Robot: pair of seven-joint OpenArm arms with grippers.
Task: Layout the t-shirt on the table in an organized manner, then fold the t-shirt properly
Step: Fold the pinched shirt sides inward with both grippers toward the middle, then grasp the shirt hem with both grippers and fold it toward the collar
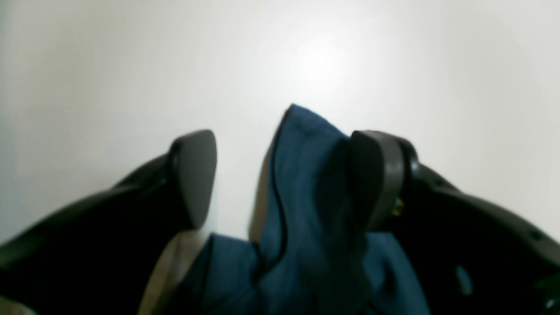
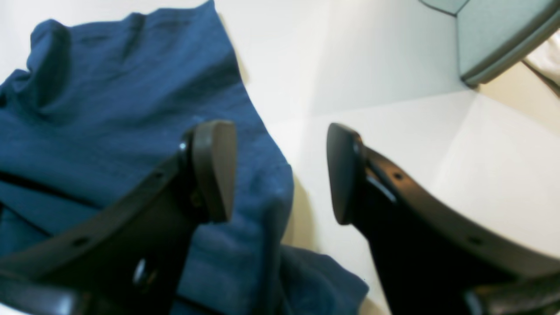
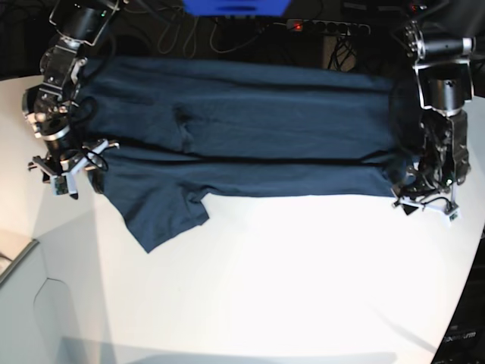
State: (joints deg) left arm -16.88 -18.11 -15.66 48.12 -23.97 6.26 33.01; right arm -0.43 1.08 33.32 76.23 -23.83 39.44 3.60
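Both hands, left hand (image 1: 282,179) and right hand (image 2: 280,173), stand released beside the dark navy-blue cloth t-shirt (image 3: 242,129); a raised fold near a fingertip could snag and drag across the white tabletop (image 3: 303,288).

The dark navy-blue cloth t-shirt (image 3: 250,136) lies spread widthwise, folded lengthwise, along the far part of the large white smooth surface (image 3: 288,280); one sleeve projects toward the near side.

Lit brightly from overhead. Strong glare on the table (image 3: 303,280) at centre of the base view, washing out surface detail; softer hotspot toward 12 o'clock in the left wrist view. Both wrist views soft, near black fingers (image 2: 214,170) blurred. Faint shadows beside the t-shirt (image 2: 131,113). Dim background at 12 o'clock.
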